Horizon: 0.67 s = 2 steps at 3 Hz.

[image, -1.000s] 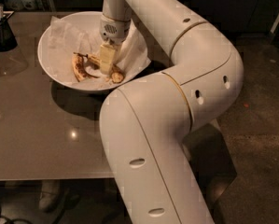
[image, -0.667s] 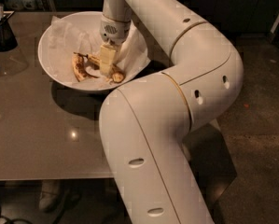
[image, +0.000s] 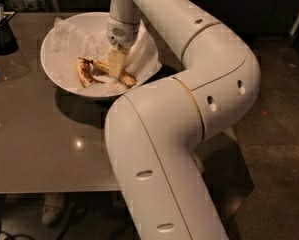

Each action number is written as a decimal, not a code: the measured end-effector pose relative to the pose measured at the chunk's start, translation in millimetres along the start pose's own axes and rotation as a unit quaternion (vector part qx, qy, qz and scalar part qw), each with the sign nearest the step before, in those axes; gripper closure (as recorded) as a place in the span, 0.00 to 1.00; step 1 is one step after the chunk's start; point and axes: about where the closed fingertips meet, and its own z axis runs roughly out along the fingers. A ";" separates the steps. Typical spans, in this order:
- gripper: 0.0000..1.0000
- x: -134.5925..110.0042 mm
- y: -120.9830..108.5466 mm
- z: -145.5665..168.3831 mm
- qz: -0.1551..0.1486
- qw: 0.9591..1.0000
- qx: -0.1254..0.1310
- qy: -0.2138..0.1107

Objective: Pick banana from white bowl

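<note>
The white bowl (image: 50, 74) stands at the back of the table, lined with crumpled white paper (image: 73, 38). The banana (image: 128, 79), yellow with brown speckles, lies in the bowl's right half. Its middle is hidden under my gripper (image: 116, 70). The gripper points straight down into the bowl and sits on the banana's middle. A shorter, darker, curled banana (image: 84, 73) lies just to the left of the gripper, apart from it.
A dark wire container (image: 1, 32) stands at the table's back left corner. The brown glossy table (image: 34, 144) runs forward to its front edge. My white arm's large segments fill the right and lower middle of the view. Dark floor lies at the right.
</note>
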 end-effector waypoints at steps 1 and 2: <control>1.00 3.1 -0.4 -1.7 -0.003 1.000 0.003 0.004; 1.00 -2.0 -6.7 -2.6 -0.004 1.000 0.020 -0.005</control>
